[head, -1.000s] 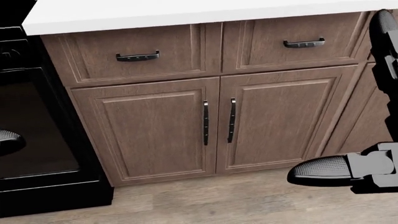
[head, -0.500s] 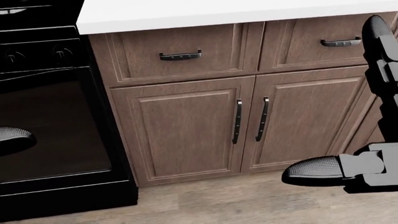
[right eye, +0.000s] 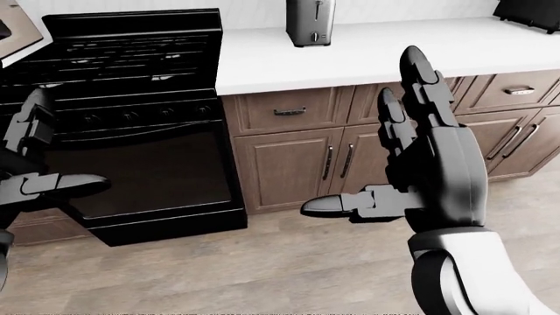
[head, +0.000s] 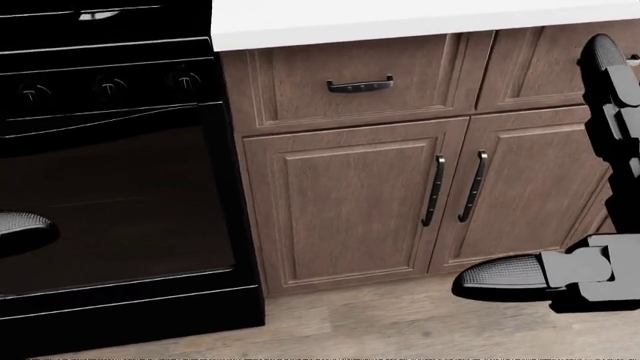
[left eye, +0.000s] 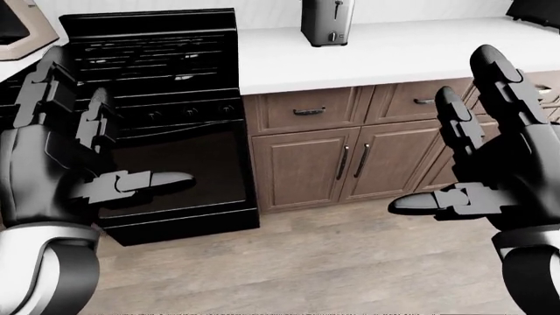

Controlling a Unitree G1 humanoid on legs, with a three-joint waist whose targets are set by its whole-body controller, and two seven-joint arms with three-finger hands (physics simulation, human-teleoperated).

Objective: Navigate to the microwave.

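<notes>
No microwave in any view. Left hand [left eye: 52, 164] raised at the left of the left-eye view, fingers spread upward, thumb jutting sideways, empty and touching nothing. Right hand [right eye: 429, 164] likewise upright in the right-eye view, wide open, holding nothing. Beyond them: black stove [left eye: 166, 131], brown cabinets [head: 350, 202] under a white counter [left eye: 376, 52], silver toaster [right eye: 310, 23] on top. No readable writing.
</notes>
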